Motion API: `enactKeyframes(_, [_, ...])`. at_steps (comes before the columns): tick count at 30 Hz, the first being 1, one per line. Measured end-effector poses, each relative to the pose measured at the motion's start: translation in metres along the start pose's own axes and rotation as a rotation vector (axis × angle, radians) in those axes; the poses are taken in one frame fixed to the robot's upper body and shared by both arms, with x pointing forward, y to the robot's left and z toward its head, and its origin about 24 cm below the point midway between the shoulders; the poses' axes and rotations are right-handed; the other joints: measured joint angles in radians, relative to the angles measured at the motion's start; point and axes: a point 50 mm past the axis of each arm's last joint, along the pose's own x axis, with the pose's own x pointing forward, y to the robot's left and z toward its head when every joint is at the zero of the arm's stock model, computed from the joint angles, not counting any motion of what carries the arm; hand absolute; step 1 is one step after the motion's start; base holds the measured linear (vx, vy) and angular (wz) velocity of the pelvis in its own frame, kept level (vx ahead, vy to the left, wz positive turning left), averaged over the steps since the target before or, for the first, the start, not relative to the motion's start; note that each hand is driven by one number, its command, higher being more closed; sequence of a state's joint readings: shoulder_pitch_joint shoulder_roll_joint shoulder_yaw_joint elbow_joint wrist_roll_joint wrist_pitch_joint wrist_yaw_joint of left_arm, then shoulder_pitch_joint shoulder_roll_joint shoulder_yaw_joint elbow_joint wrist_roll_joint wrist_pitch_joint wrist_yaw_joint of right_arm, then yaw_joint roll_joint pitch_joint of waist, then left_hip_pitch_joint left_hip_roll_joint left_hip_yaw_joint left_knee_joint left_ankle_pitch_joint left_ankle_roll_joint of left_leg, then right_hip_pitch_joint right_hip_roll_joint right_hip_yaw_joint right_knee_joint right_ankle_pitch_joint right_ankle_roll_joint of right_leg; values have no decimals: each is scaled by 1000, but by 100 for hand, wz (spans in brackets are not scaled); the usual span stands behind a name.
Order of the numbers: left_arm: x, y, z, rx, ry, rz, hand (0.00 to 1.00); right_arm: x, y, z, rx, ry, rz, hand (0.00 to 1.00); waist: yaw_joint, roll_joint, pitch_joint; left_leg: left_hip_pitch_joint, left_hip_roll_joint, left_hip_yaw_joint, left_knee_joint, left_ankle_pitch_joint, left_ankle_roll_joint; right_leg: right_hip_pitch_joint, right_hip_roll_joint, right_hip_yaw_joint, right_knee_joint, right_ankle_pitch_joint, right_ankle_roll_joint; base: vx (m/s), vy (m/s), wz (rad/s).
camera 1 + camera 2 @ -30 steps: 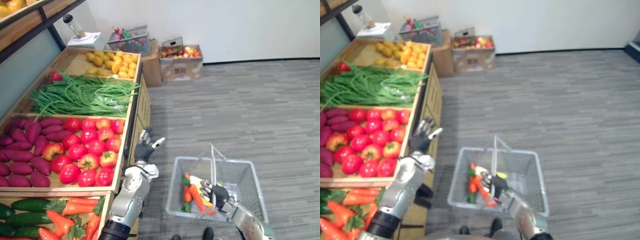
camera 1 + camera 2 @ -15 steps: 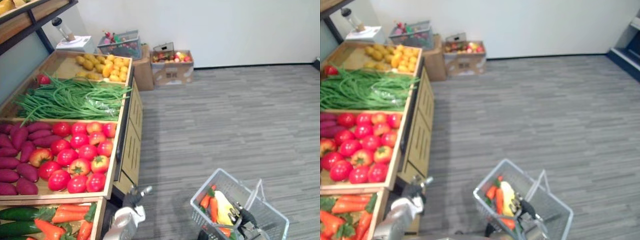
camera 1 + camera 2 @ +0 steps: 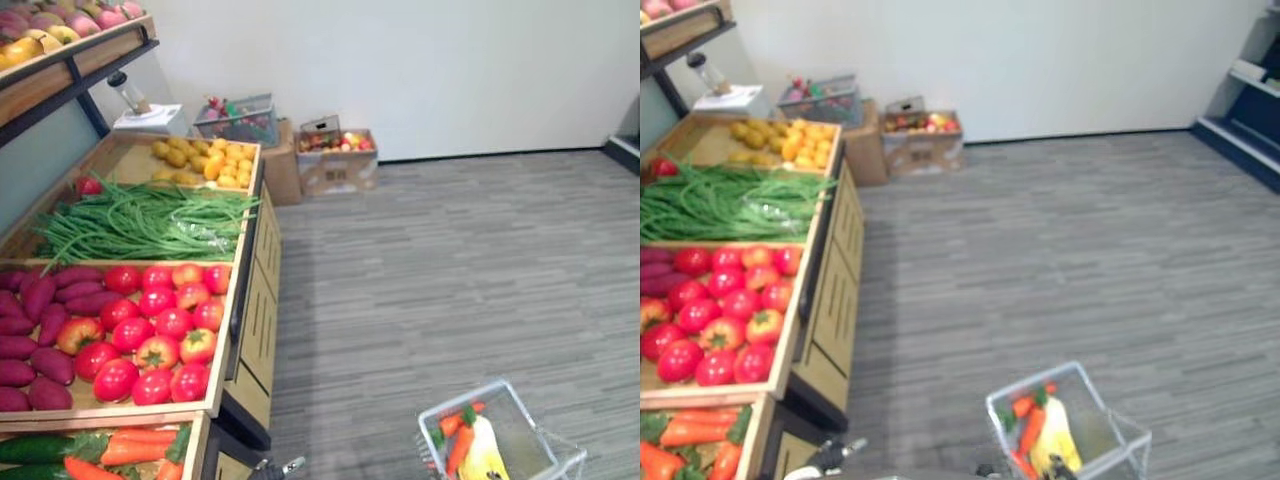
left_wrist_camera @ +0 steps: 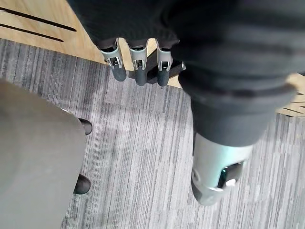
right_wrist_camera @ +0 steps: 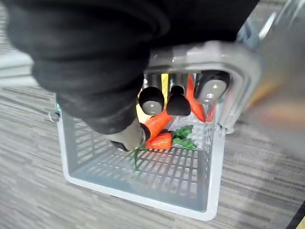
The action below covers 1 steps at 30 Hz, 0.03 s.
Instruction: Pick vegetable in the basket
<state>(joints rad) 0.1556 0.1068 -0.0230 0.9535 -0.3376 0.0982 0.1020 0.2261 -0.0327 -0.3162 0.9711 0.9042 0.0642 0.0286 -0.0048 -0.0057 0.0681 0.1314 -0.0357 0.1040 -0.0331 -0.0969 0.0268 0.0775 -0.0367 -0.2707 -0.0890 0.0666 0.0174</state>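
Note:
A grey wire basket (image 3: pixel 523 408) hangs low at my right over the floor. It holds orange carrots (image 3: pixel 456 447) with green tops and a yellow vegetable (image 3: pixel 484 457). In the right wrist view my right hand (image 5: pixel 177 102) has its fingers curled round the basket's grey handle (image 5: pixel 205 51), with the carrots (image 5: pixel 158 124) lying on the basket's bottom below. My left hand (image 4: pixel 138 67) hangs with relaxed straight fingers beside the wooden produce stand (image 3: pixel 250 300) and holds nothing; one fingertip (image 3: pixel 290 465) pokes in at the bottom edge.
The stand at left carries crates of tomatoes (image 3: pixel 160 320), green beans (image 3: pixel 140 215), purple sweet potatoes (image 3: pixel 40 320), yellow produce (image 3: pixel 205 160), and carrots with cucumbers (image 3: pixel 120 447). A cardboard box (image 3: pixel 335 160) and a wire crate (image 3: pixel 238 120) stand by the far wall. Grey floor stretches right.
The whole picture has shifted as the camera moved. The left arm has dropped from beside the tomato crate to the bottom edge. The basket has tilted and swung toward the lower right.

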Motion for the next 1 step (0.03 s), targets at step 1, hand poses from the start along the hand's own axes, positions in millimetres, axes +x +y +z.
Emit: enactKeyframes(1, [0,1,-1,-24,9,3,0,-1,-2,-1,2,2,-8,100,-1,0,0,1,0,0,-1,0,0,0,0,0,-1,0,0,0,0,0])
